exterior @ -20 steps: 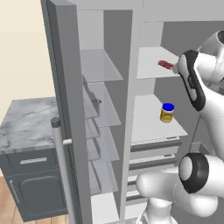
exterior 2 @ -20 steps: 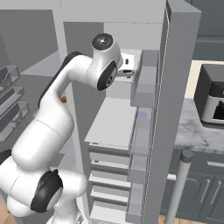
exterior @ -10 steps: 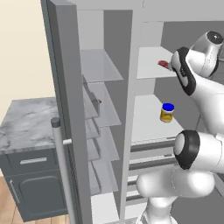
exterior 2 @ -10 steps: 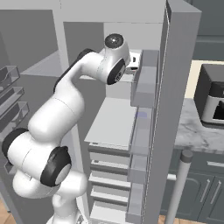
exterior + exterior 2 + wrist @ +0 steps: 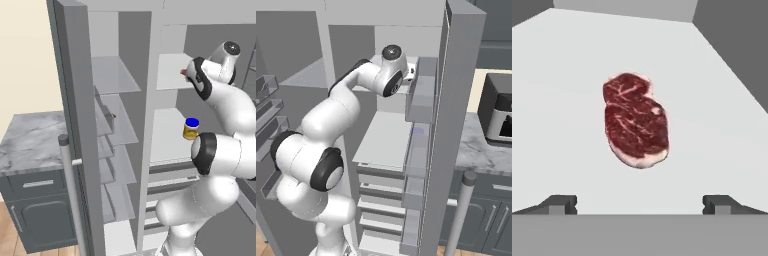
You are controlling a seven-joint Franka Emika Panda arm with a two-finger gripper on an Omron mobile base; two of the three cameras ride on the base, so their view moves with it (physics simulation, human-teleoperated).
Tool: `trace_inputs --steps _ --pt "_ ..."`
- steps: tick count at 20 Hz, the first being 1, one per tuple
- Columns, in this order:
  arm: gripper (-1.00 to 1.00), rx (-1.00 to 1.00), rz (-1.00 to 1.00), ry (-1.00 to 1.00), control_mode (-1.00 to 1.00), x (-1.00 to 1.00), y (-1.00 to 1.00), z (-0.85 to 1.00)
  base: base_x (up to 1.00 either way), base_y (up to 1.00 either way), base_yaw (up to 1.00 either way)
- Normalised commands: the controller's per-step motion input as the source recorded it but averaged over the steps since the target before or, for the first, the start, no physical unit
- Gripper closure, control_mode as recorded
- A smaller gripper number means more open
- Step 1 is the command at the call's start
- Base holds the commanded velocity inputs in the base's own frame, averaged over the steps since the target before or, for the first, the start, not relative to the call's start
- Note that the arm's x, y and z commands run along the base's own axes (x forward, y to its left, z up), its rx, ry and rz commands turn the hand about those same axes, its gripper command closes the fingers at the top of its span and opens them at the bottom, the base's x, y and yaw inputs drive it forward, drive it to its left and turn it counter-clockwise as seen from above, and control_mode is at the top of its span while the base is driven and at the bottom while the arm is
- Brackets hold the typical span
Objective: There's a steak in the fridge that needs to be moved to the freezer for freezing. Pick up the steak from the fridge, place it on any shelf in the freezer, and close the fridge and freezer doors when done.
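Hand view: steak (image 5: 636,121) lies just ahead of the wide-open, empty claw (image 5: 640,204), centred between its tips, long axis pointing away.

Steak (image 5: 635,121): one, flat on a white shelf (image 5: 722,135).
Jar (image 5: 190,129), yellow with blue lid: one.
Glass shelves (image 5: 114,76) in the narrow compartment: four visible.
Open grey doors (image 5: 75,125): two.
Bar handles (image 5: 71,195): two.
Countertop appliance (image 5: 498,116): one.
Finger tips (image 5: 561,204): two.
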Motion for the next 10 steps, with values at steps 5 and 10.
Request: trace_inputs --steps 5,10 --pt "-1.0 0.0 0.04 0.05 -1.0 0.55 -0.13 -0.23 0.0 0.0 0.0" --pt "-1.0 0.0 0.02 0.06 -1.0 0.59 -0.04 -0.2 0.0 0.0 0.0"
